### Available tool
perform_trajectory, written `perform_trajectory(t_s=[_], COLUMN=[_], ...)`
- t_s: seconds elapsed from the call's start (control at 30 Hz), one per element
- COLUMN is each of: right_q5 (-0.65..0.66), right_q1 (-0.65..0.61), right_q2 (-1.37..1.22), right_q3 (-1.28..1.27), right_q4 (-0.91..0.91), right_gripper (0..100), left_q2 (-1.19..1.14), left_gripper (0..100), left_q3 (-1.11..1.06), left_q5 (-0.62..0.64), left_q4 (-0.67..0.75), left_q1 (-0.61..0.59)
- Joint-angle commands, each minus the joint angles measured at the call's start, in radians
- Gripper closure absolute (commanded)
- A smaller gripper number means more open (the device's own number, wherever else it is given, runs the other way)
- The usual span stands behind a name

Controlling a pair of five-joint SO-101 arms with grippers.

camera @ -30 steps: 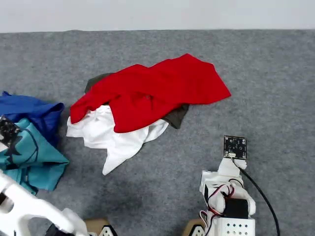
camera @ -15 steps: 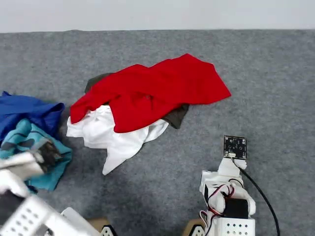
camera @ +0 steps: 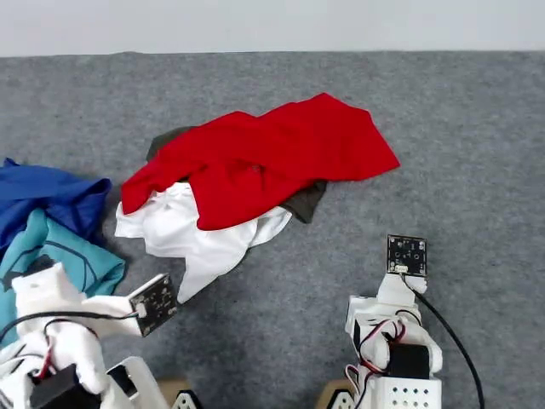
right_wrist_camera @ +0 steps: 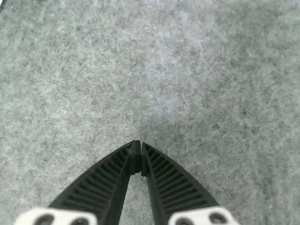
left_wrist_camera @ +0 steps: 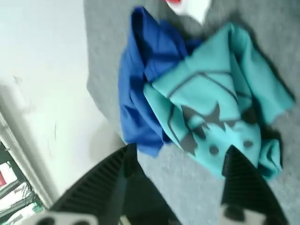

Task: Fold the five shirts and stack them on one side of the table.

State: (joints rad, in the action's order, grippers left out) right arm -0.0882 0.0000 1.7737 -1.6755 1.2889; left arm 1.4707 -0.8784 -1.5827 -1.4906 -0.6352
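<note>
A red shirt [camera: 264, 158] lies crumpled on top of a white shirt [camera: 192, 234] and a dark olive shirt [camera: 306, 202] mid-table. At the left edge a teal printed shirt [camera: 60, 256] lies bunched against a blue shirt [camera: 51, 194]. My left arm [camera: 60, 319] is at the front left. Its gripper [left_wrist_camera: 180, 150] is open and empty above the teal shirt [left_wrist_camera: 220, 112] and the blue shirt [left_wrist_camera: 140, 93]. My right gripper [right_wrist_camera: 136, 147] is shut on nothing, low over bare grey felt at the front right, where the right arm [camera: 396, 332] rests.
Grey felt [camera: 460, 128] covers the whole table, with open room on the right half and along the back. A pale wall [left_wrist_camera: 42, 70] stands past the table's back edge. The white shirt's corner [left_wrist_camera: 197, 7] pokes toward the teal one.
My left arm has moved over the teal shirt, partly covering the shirt. The teal shirt has shifted; the other shirts and my right arm have kept still.
</note>
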Motion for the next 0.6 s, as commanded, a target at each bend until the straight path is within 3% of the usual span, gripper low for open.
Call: perform_trajectory(t_s=[0.0, 0.33, 0.57], right_q5=[0.008, 0.008, 0.008], right_q1=[0.002, 0.002, 0.002], right_q2=[0.015, 0.015, 0.015], right_q3=[-0.009, -0.009, -0.009], right_q4=[0.004, 0.004, 0.004], right_gripper=[98.9, 98.9, 98.9], left_q2=[-0.101, -0.595, -0.890], left_gripper=[71, 71, 71], left_q3=[0.101, 0.496, 0.633], left_q5=[0.092, 0.236, 0.316], left_q4=[0.000, 0.000, 0.009], left_q1=[0.092, 0.284, 0.446])
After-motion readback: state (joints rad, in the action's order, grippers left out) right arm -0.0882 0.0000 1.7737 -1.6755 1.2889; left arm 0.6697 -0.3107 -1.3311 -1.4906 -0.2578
